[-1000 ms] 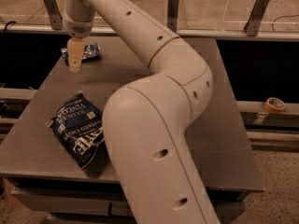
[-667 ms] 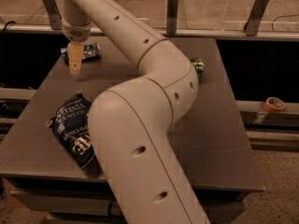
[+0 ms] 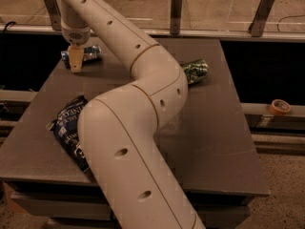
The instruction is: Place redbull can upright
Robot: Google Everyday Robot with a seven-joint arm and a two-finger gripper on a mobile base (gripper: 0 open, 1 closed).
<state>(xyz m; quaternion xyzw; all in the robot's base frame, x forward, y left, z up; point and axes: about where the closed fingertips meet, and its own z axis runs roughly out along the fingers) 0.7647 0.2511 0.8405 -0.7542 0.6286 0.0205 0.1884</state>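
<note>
The redbull can (image 3: 90, 53), slim, blue and silver, lies on its side near the far left corner of the grey table (image 3: 224, 128). My gripper (image 3: 76, 64) hangs from the long cream arm (image 3: 143, 70) and points down right at the can's near side, partly covering its left end. I cannot tell whether it touches the can.
A green dented can (image 3: 196, 71) lies on its side at mid-right, close to my arm's elbow. A dark blue chip bag (image 3: 66, 130) lies at the front left, partly under the arm. A tape roll (image 3: 279, 107) sits on a ledge off the table to the right.
The arm's elbow has swung left, uncovering the green can. The gripper has stayed by the redbull can, which still lies on its side.
</note>
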